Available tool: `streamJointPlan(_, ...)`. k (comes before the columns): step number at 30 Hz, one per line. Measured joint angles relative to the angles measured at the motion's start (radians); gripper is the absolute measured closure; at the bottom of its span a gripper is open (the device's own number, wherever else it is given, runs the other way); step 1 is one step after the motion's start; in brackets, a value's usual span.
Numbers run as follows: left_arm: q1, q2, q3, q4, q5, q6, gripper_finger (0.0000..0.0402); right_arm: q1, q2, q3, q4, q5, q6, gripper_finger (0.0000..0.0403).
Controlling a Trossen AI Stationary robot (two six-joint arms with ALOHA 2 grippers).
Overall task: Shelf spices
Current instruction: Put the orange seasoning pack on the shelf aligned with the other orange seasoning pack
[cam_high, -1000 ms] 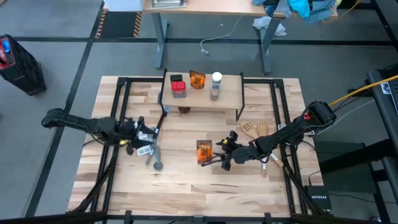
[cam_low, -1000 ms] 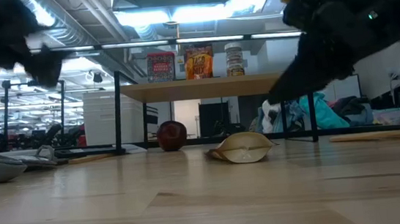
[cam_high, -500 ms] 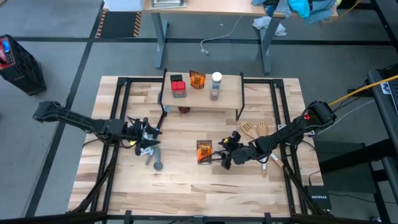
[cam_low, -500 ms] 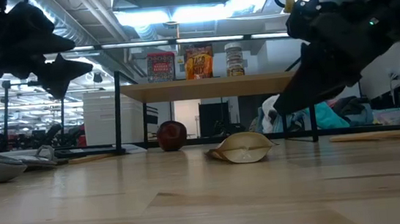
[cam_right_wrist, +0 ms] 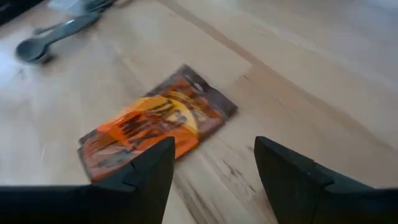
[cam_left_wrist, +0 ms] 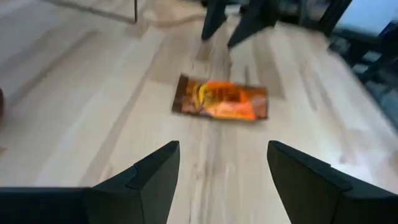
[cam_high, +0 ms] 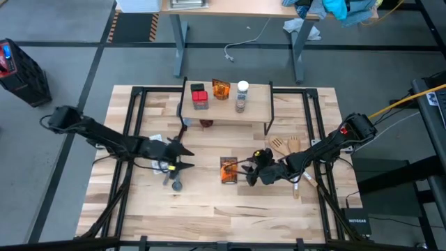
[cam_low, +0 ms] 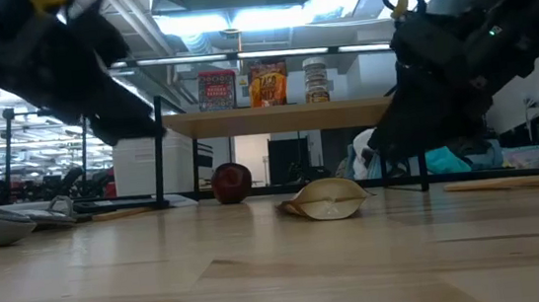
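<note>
Lying flat at lower centre of the table [cam_high: 209, 209], the orange packet [cam_high: 228, 169] sat between the left gripper [cam_high: 182, 157] and right gripper [cam_high: 245, 172], both jaws parted and empty. Both the high and low views showed a red object [cam_low: 232, 181] under the shelf [cam_high: 258, 106]; bare boards surrounded the packet.

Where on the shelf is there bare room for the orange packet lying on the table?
The shelf is bare on its right end, past the white-capped jar, and along its front edge. The back-left is crowded: red-topped box, orange packet and jar stand close together. The flat packet lies between both open grippers.
</note>
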Motion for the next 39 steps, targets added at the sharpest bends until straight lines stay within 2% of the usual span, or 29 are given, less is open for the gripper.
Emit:
streamJointPlan(6, 0.001, 0.247, 0.117, 0.009, -0.005, 0.003, 0.0167, 0.0, 0.001, 0.0, -0.087, 0.0, 0.262, 0.0176)
streamJointPlan(9, 0.001, 0.351, 0.164, 0.05, -0.005, 0.022, 0.0167, 0.0, 0.014, 0.0, -0.069, -0.005, 0.327, 0.0176)
streamJointPlan(14, 0.009, 0.48, 0.223, 0.123, -0.004, 0.053, 0.0167, -0.003, 0.063, 0.0, 0.027, -0.075, 0.432, 0.0176)
streamJointPlan(20, 0.029, 0.605, 0.293, 0.129, -0.003, 0.059, 0.0167, -0.023, 0.148, 0.001, 0.152, -0.135, 0.537, 0.0176)
streamJointPlan(25, 0.028, 0.683, 0.347, 0.129, 0.003, 0.092, 0.0167, -0.047, 0.189, 0.008, 0.237, -0.152, 0.539, 0.0176)
streamJointPlan(31, 0.029, 0.738, 0.401, 0.129, 0.03, 0.13, 0.0167, -0.061, 0.194, 0.047, 0.209, -0.183, 0.54, 0.0176)
streamJointPlan(35, 0.027, 0.753, 0.419, 0.129, 0.04, 0.144, 0.0167, -0.062, 0.197, 0.071, 0.146, -0.181, 0.552, 0.0176)
streamJointPlan(39, 0.026, 0.757, 0.425, 0.129, 0.048, 0.154, 0.0167, -0.061, 0.226, 0.076, 0.155, -0.173, 0.585, 0.0176)
